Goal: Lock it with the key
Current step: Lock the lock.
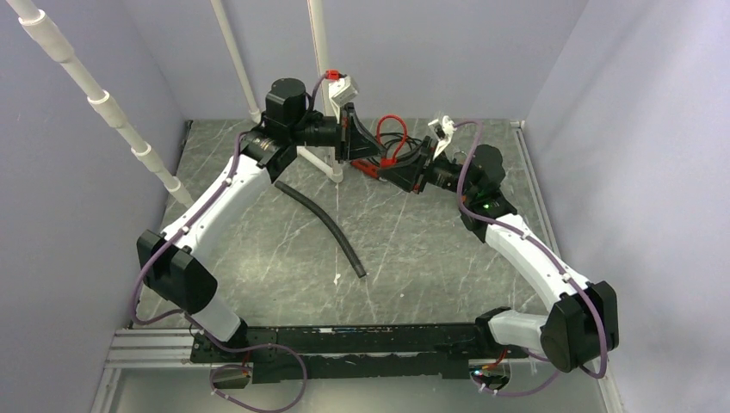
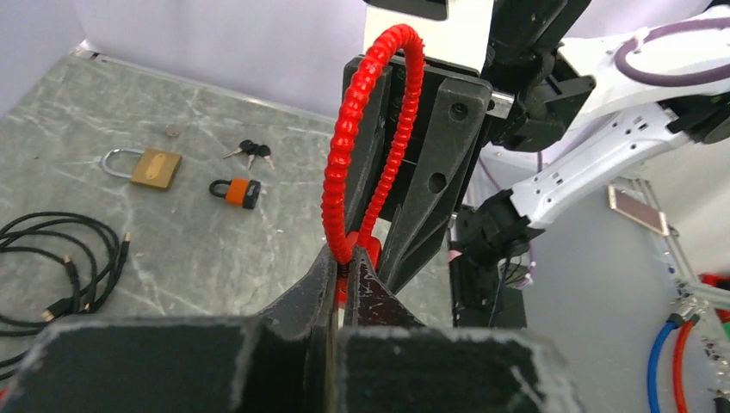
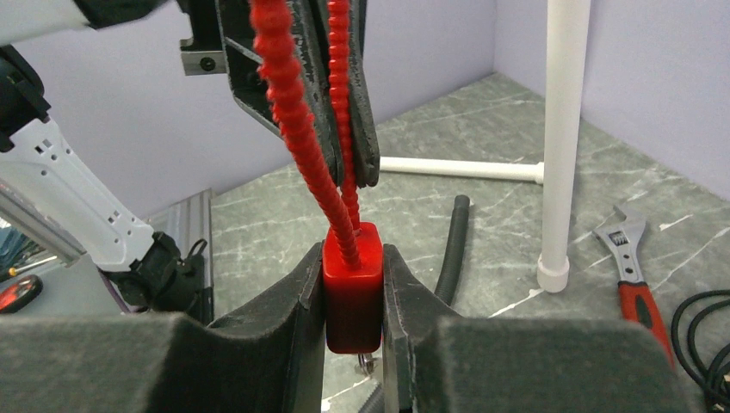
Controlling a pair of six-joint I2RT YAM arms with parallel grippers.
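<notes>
A grey marbled table (image 1: 413, 258) is sitting inside pale lavender walls (image 1: 52, 258), with white pipes (image 3: 564, 129) standing at the back. In the upper centre of the top view the two arms are meeting nose to nose above the surface.

The right gripper (image 3: 353, 254) is clamping the red lock body (image 3: 351, 301) squarely between its padded fingers at the lower centre of its wrist view. The ribbed red cable (image 2: 337, 181) is rising out of the top of that body. The left gripper (image 2: 344, 267) is pinching narrowly on the cable just above the body. The loop is arching up to the top centre of the left wrist view, in front of the right arm's black fingers.

A bunch of black-headed keys (image 2: 252, 153) is lying on the table in the upper left of the left wrist view, apart from both grippers. Near them are lying a brass padlock (image 2: 153, 166) and a small orange padlock (image 2: 237, 191). A coil of black wire (image 2: 60, 267) is resting at the left edge. A black hose (image 1: 327, 225) is curving across the middle of the top view, and a red-handled wrench (image 3: 627, 258) is lying at the right of the right wrist view.
</notes>
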